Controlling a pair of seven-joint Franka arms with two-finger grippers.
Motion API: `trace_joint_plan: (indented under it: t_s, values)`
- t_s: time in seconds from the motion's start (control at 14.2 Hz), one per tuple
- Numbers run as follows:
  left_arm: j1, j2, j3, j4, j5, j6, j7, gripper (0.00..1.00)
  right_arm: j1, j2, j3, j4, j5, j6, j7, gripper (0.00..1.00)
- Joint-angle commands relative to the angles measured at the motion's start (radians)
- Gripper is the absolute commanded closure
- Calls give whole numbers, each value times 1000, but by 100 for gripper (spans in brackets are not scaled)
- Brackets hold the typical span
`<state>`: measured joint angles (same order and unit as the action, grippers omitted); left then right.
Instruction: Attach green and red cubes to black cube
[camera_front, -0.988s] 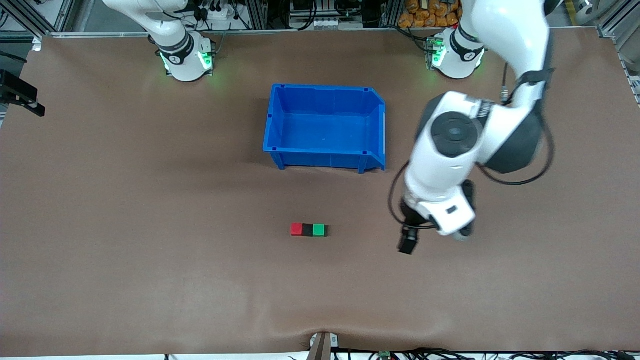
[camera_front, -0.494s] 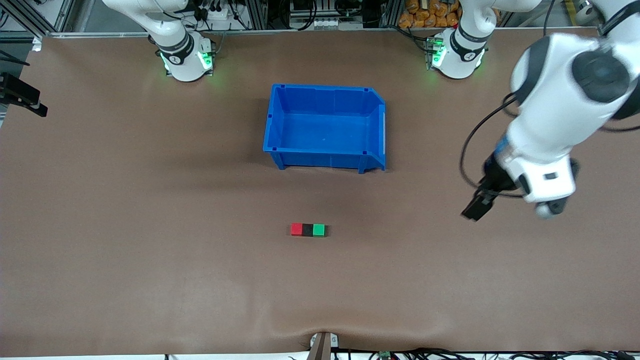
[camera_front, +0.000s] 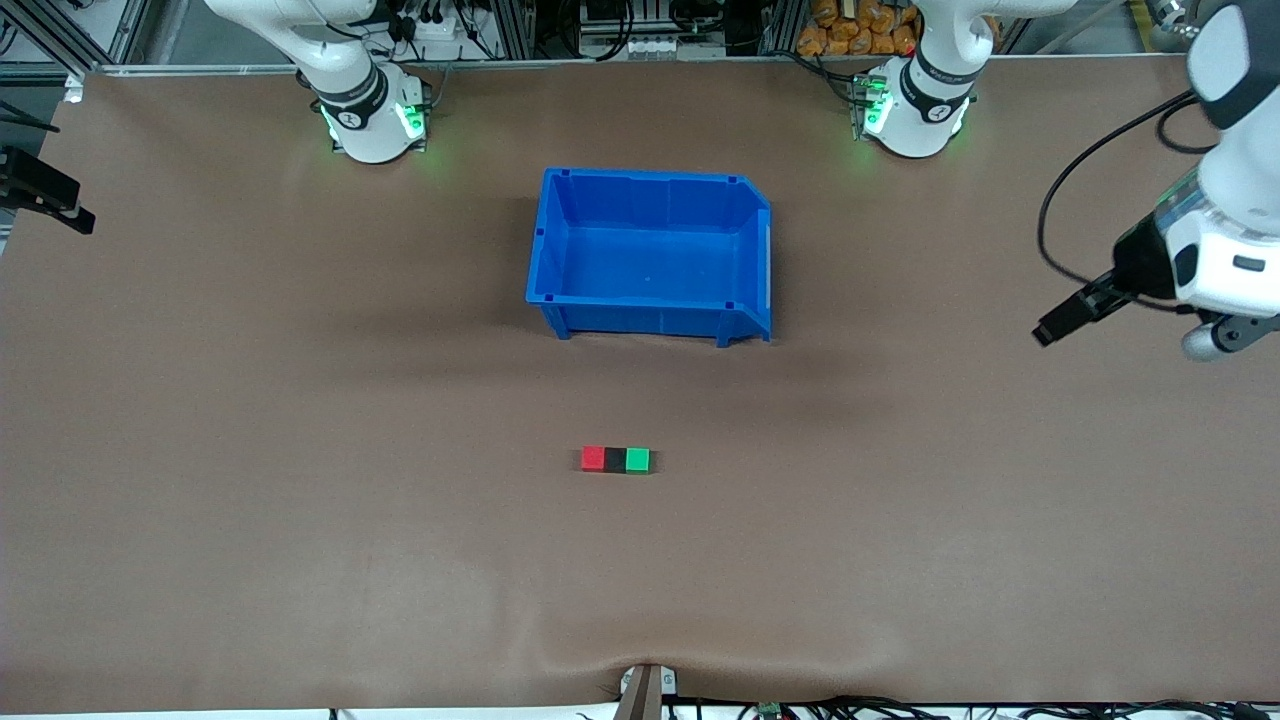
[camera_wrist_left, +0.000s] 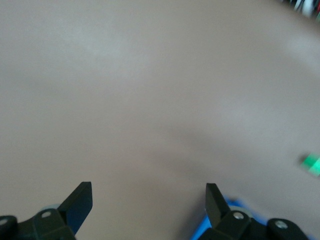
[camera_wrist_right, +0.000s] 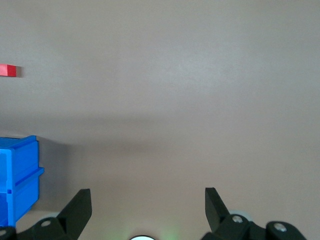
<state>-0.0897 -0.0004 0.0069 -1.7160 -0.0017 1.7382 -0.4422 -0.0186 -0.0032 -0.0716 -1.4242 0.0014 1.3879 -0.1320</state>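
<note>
The left gripper (camera_wrist_left: 145, 200) has its fingers (camera_wrist_left: 80, 200) spread wide with nothing between them; it hangs over bare surface (camera_front: 300, 550) at the left arm's end, well apart from the cubes. The right gripper (camera_wrist_right: 145, 200) is likewise wide open and empty, seen at the edge of the front view and through its own wrist view, which looks down on bare surface with a corner of the bin (camera_wrist_right: 17, 175) and the red cube (camera_wrist_right: 7, 71) at its edge; in the front view that arm shows only near its base and at its gripper, and it looks to be waiting. Out from the fingers, the three cubes lie in one straight row on the surface, nearer to the front camera than the bin (camera_front: 650, 180): the red cube (camera_front: 593, 458) toward the right arm's end, the black cube (camera_front: 614, 459) in the middle, the green cube (camera_front: 637, 459) toward the left arm's end. Each coloured cube appears to touch the black one, with no gap visible. The bin is empty. By my reading the joining is done: both coloured cubes sit against the black, neither gripper holds anything, and nothing seems left but parking the arms.
</note>
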Motion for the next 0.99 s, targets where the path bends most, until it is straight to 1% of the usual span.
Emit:
trace_joint_plan:
  t_s: [0.0,0.28,0.42,0.56,0.78,0.92]
  values:
    - [10,-21,-2,21,-8,-92,204,0,3,6,1,21,-18,-12,9,0]
    - [24,-21,-2,91,11,-227,448,0,3,6,1,21,-18,-12,9,0]
    - [31,-21,-8,104,49,-275,534,0,3,6,1,21,-18,-12,9,0]
    - [36,-26,-12,105,51,-321,550,0,3,8,1,21,-18,-12,9,0]
    - [33,-24,-13,134,46,-321,539,0,3,8,1,19,-18,-12,9,0]
    - [33,-23,-12,136,42,-319,539,0,3,6,1,19,-18,-12,9,0]
